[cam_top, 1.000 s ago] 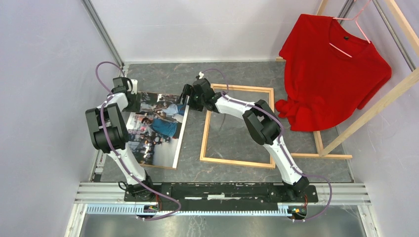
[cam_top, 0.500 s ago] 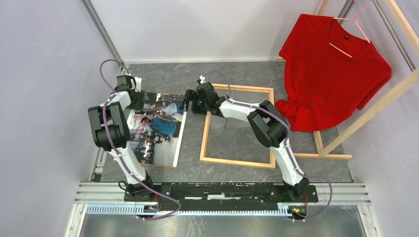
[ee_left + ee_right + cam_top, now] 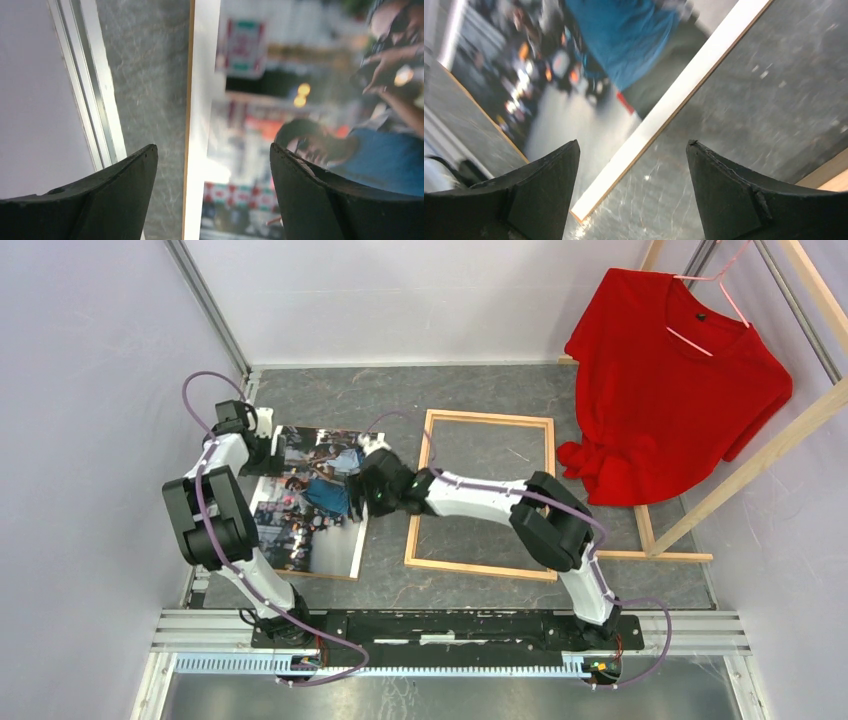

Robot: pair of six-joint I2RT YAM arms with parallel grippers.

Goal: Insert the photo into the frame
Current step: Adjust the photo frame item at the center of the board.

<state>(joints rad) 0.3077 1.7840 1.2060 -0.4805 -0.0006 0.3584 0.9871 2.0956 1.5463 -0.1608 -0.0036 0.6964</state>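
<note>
Item: one large, thin, white-edged rectangular photo [image 3: 305, 505] showing people in blue and dark clothes, lying flat on the grey marbled table [image 3: 330, 395], left of centre, its long axis running near to far with a slight tilt. Item: one light wooden rectangular frame [image 3: 480, 569] with narrow rails, flat on the table just right of the photo and apart from it, long axis roughly parallel; the bare tabletop shows through it. Tools, two: the left gripper [image 3: 262, 448] sits at the photo's far left corner, jaws spread wide astride the white border, holding nothing; the right gripper [image 3: 363, 493] hangs over the photo's right long edge, jaws equally wide astride that border, also empty. Governing relation: the frame lies to the right of the photo, on the right arm's side, so any carry would run rightward. Also present: one red T-shirt [image 3: 670, 370] on one wooden-beam rack [image 3: 760, 455].
</note>
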